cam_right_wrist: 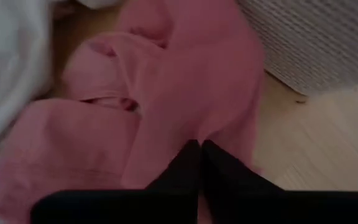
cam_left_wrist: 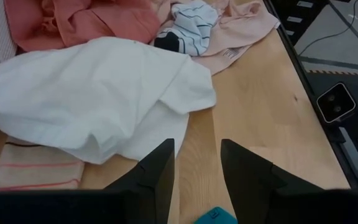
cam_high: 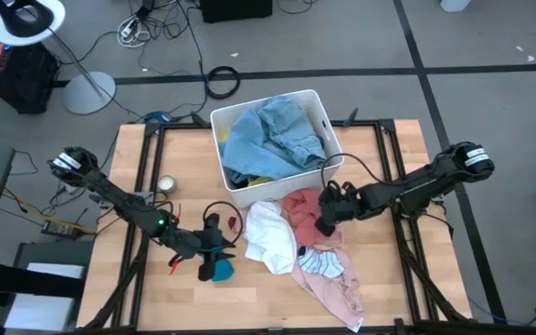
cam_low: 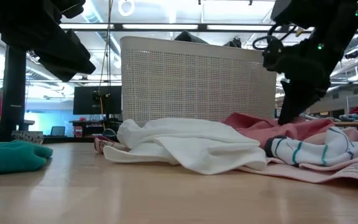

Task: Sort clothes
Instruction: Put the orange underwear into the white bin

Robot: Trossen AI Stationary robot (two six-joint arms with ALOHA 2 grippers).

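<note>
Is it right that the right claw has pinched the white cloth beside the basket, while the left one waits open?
Not quite: the right gripper is shut on the pink garment, not the white garment, as the right wrist view shows. The left gripper does wait open.

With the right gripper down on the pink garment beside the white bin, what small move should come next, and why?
Probably a short lift straight up. The right gripper shows its fingers pinched together in the folds of the salmon-pink fabric garment, which lies on the table beside the white perforated plastic bin; raising it would free it from the white cloth garment alongside.
</note>
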